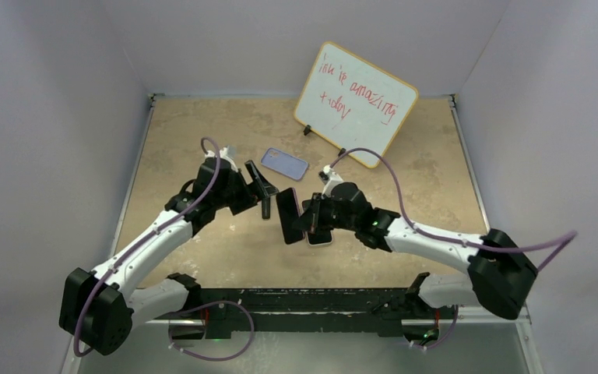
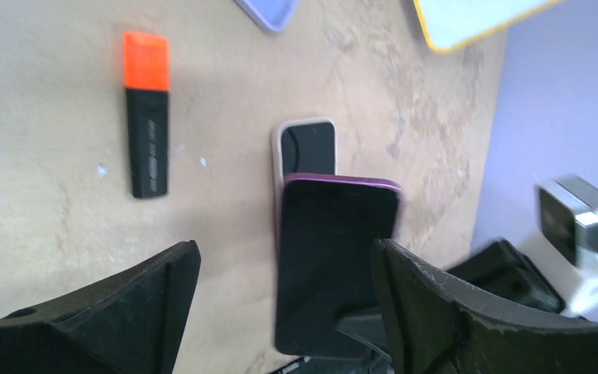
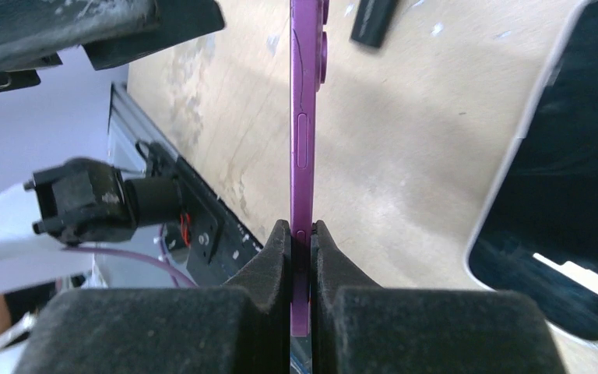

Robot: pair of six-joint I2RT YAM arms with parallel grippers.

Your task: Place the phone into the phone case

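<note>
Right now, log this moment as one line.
right gripper: shut on purple phone, held above table | left gripper: open, near it | phone case: flat on table, apart | pale-edged phone: flat on table

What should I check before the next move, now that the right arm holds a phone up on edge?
1. Right gripper clamped on the purple-edged phone: ok.
2. Left gripper open and facing that phone: ok.
3. Phone case lying uncovered on the table: ok.
4. Case open side up: cannot tell.
5. Table under the held phone free: not ok, a pale-edged phone lies there.
6. Marker away from both phones: ok.
</note>
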